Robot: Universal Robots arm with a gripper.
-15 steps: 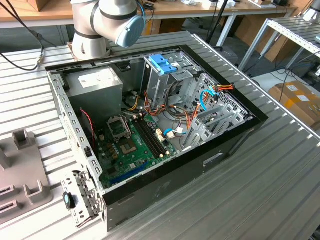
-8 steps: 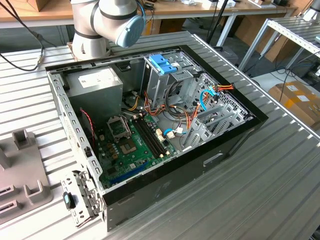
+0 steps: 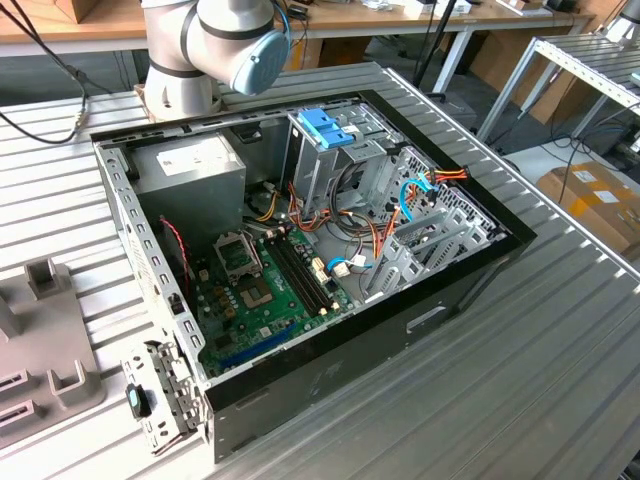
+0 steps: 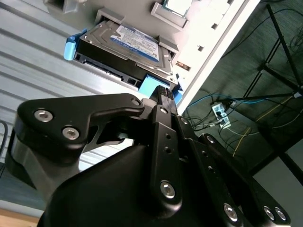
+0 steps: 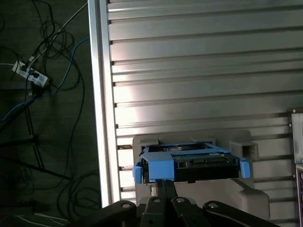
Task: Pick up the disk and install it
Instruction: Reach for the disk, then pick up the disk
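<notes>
The disk (image 5: 201,163) stands on edge in a grey holder (image 5: 239,142) on the ribbed metal table, clipped in its light-blue carrier frame (image 5: 158,169). Its white-and-blue label faces sideways in the second wrist view, on the disk (image 4: 135,40). My gripper (image 5: 165,182) is just above the carrier's blue front tab, its two black fingers pressed together with nothing between them. In the second wrist view the gripper (image 4: 163,91) reaches the blue tab (image 4: 150,86); I cannot tell whether they touch.
The open computer case (image 3: 470,290) lies on the table with a blue bracket (image 3: 325,128) atop its metal cage and a grey power-supply box (image 3: 190,165). Grey fixtures (image 3: 50,350) stand at the exterior view's left. The table edge (image 5: 99,94) runs near the holder; cables lie on the floor beyond.
</notes>
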